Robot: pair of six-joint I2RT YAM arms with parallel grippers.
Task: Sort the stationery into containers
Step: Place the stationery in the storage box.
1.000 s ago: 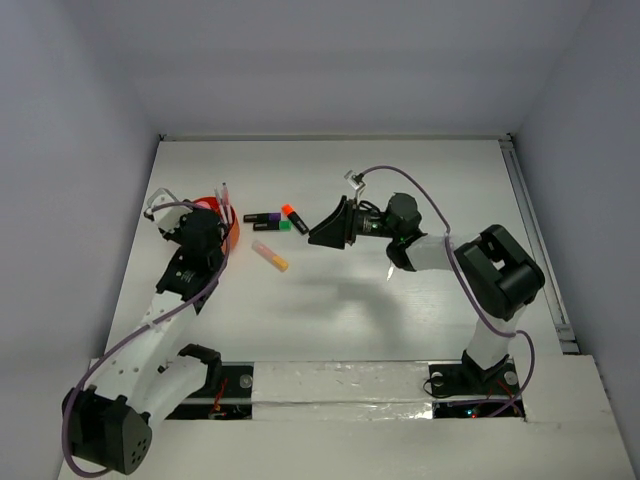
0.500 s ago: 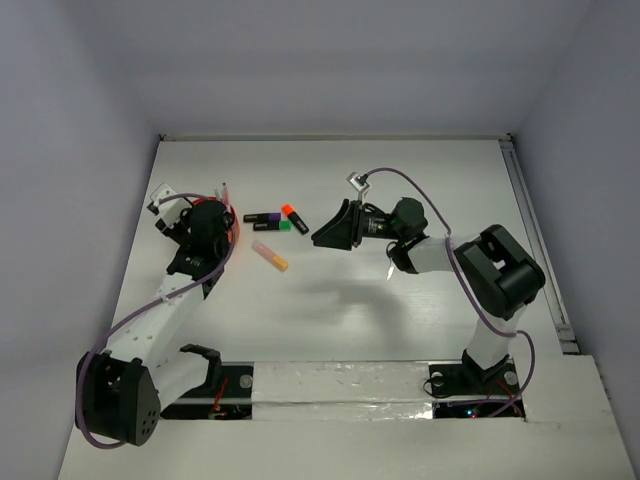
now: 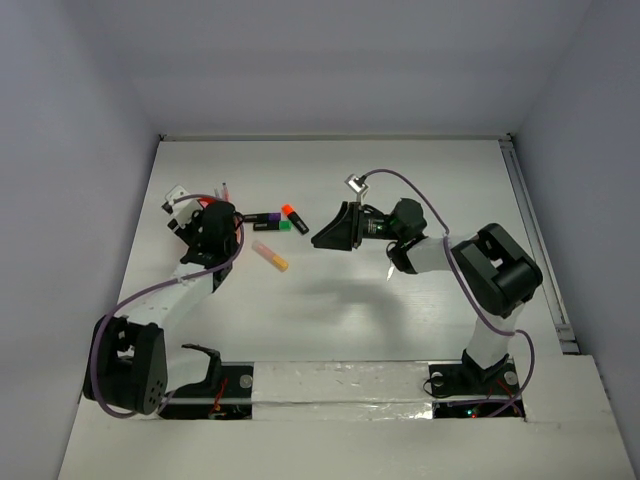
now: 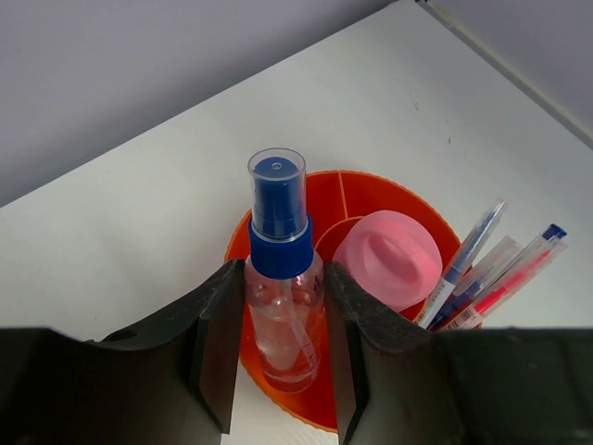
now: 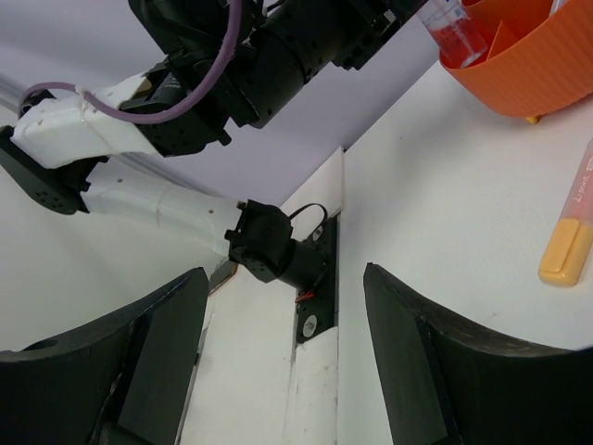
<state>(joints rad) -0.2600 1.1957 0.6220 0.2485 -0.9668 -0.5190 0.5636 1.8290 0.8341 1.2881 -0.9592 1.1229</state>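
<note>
left pincer [image 4: 278, 357] is clamped on the clear blue-capped bottle [image 4: 278, 297], held upright so its base fits a free compartment of the orange holder [image 4: 363, 197], beside the pink-capped bottle [image 4: 387, 258]. right pincer [image 5: 283, 371] stands apart and empty, facing the yellow marker [image 5: 567, 250] on the bench [image 5: 445, 176].

We see soft, even light from above; the white table [image 3: 350, 320] is bright, without glare. A faint grey shadow lies beneath the right arm [image 3: 432, 253]. In the left wrist view the bottle [image 4: 283, 311] is sharp, with small highlights, while the near fingers [image 4: 215, 343] look dark and slightly blurred
</note>
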